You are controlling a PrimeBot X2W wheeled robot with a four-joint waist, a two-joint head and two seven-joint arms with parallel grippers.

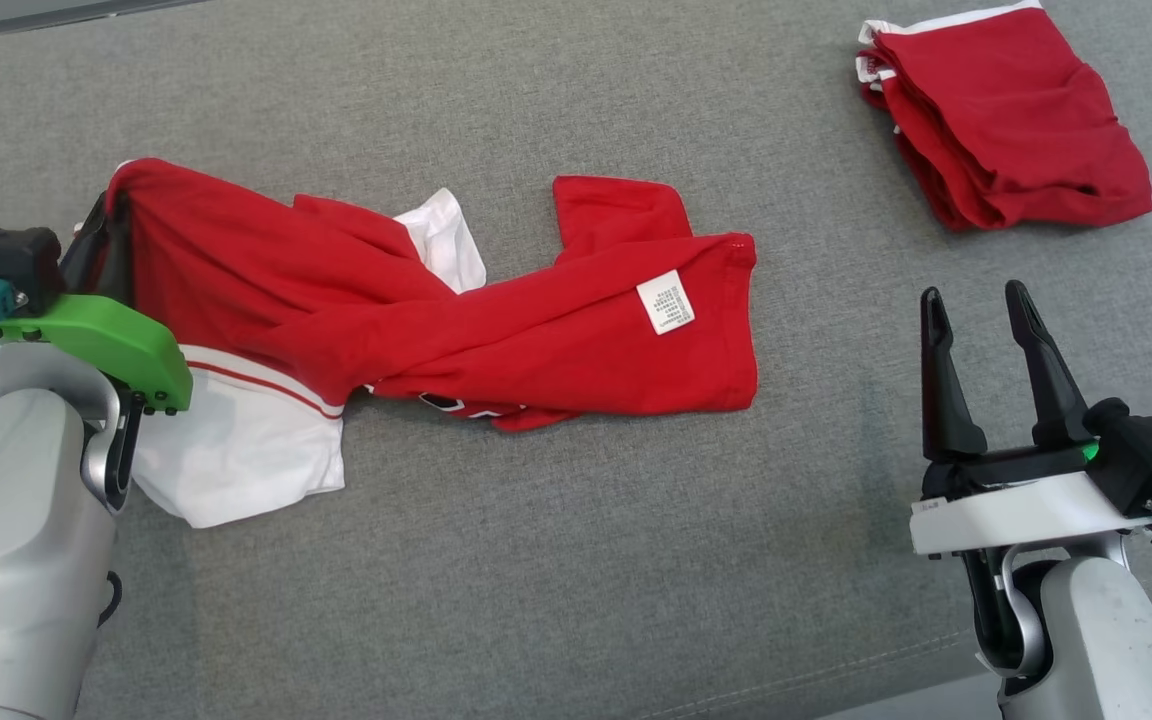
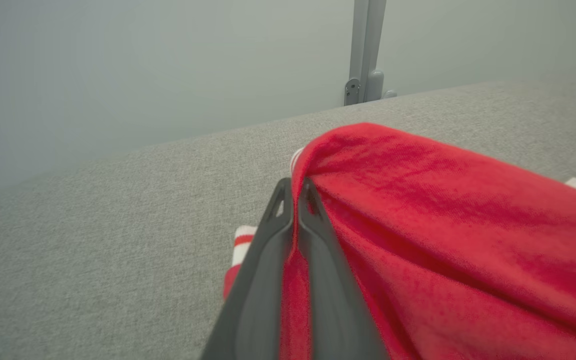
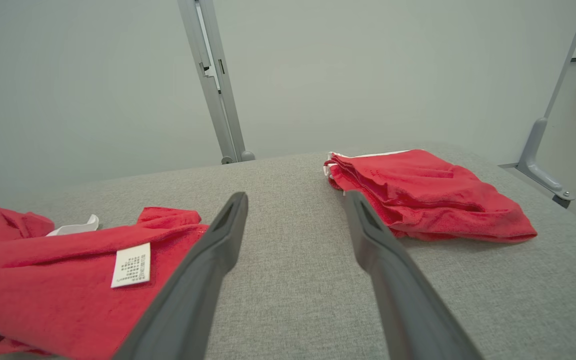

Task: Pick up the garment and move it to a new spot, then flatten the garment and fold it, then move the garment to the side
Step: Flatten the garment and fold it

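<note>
A red and white garment (image 1: 456, 310) lies crumpled and twisted across the grey surface, a white care label (image 1: 665, 301) showing near its right end. My left gripper (image 1: 111, 215) is shut on the garment's upper left corner, lifting that red cloth into a peak. Up close, its two dark fingers (image 2: 268, 250) pinch a fold of the garment (image 2: 443, 240). My right gripper (image 1: 981, 310) stands open at the lower right, off the cloth and to the right of the garment (image 3: 58, 280); its fingers (image 3: 208, 265) hold nothing.
A second red garment (image 1: 1001, 115), folded, lies at the far right of the grey cushioned surface (image 1: 576, 560), also ahead of my right gripper as the folded garment (image 3: 428, 195). Grey metal posts (image 3: 215, 85) and a pale wall stand behind the surface's far edge.
</note>
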